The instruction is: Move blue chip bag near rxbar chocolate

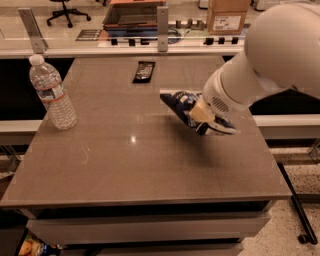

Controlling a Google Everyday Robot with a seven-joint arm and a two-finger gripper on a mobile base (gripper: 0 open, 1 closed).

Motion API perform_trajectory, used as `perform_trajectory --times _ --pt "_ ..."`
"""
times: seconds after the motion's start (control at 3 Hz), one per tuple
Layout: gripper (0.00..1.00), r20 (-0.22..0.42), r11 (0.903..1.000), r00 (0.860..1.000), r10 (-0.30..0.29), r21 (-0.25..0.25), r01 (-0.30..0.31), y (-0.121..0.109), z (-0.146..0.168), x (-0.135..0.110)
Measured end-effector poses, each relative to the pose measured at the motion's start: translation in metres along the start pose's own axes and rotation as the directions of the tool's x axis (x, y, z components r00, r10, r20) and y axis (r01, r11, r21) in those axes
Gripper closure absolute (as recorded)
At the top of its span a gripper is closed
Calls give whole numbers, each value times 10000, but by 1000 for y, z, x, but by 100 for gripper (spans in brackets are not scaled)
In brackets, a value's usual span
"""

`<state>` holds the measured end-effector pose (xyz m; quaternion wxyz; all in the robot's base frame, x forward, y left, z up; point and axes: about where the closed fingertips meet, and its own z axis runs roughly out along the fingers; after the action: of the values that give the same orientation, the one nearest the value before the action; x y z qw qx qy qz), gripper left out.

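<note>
A brown square table is seen from above and in front. A thick white robot arm reaches in from the upper right and ends in the gripper, over the right half of the table, a little behind its middle. The jaws are clamped on the blue chip bag, gripping it near its middle. The wrist hides most of the grasp. The bag is dark navy with white lettering and lies tilted, its left end pointing toward the back left and its right end sticking out below the wrist. The rxbar chocolate, a small flat bar in a dark wrapper, lies flat near the back edge of the table, about midway along it. It sits behind and to the left of the bag, near it but with bare table between them. A clear plastic water bottle with a white cap stands upright at the left edge, well apart from both. Behind the table runs a pale counter holding a cardboard box.
</note>
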<state>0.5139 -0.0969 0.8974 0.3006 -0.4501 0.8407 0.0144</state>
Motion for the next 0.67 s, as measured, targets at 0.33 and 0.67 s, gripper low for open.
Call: perform_trajectory --times 0.33,0.67 --pt "100 528 9971 9986 77 751 -116 -48 -8 -33" --pt "100 805 9849 9965 205 1696 -339 -99 -12 -69"
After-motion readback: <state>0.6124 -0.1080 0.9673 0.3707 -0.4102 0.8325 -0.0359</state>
